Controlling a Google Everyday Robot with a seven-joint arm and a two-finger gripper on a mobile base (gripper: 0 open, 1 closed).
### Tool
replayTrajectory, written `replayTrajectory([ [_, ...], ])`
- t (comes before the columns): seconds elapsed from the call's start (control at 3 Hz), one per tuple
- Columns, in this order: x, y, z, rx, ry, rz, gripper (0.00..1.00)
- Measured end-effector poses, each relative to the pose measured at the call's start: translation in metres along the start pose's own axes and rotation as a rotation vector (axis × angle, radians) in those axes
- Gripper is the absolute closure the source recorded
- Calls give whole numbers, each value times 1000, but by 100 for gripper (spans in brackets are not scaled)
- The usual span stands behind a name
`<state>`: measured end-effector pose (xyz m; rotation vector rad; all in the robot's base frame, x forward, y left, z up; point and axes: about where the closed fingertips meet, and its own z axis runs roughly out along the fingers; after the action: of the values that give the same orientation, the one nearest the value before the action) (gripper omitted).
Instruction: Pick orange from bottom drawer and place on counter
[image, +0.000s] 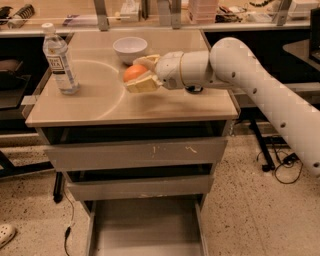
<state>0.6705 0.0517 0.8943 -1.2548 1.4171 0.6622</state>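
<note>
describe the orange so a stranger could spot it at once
On the beige counter topping the grey drawer cabinet, look just in front of the white bowl. The robot's pincer there is shut on the orange, the only bright round thing, unlike the clear bottle farther left.
</note>
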Motion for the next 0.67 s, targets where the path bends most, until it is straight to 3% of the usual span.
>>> replayTrajectory([
  [0.67,34,-32,46,-48,22,52,100],
])
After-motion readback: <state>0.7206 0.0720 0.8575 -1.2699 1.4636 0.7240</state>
